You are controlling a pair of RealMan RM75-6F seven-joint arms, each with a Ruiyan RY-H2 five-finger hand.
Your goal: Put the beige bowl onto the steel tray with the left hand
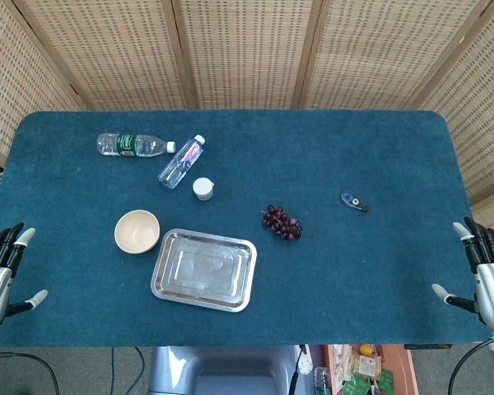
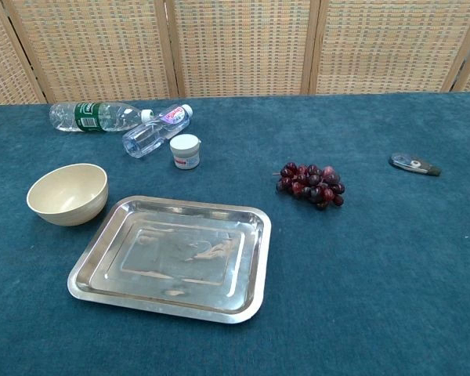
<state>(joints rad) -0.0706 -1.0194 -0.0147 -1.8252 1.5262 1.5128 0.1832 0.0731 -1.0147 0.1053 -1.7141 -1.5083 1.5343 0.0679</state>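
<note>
The beige bowl (image 1: 137, 230) (image 2: 67, 193) stands upright and empty on the blue table, just left of the steel tray (image 1: 204, 270) (image 2: 175, 257), which is bare. My left hand (image 1: 2, 270) hovers at the table's front left edge, fingers spread, holding nothing, well to the left of the bowl. At the front right edge my right hand (image 1: 484, 276) is likewise open and empty. Neither hand appears in the chest view.
Two plastic water bottles (image 1: 131, 145) (image 1: 181, 162) lie on their sides at the back left. A small white jar (image 1: 202, 188) stands behind the tray. A bunch of dark grapes (image 1: 281, 222) lies mid-table, and a small grey gadget (image 1: 354, 201) lies further right.
</note>
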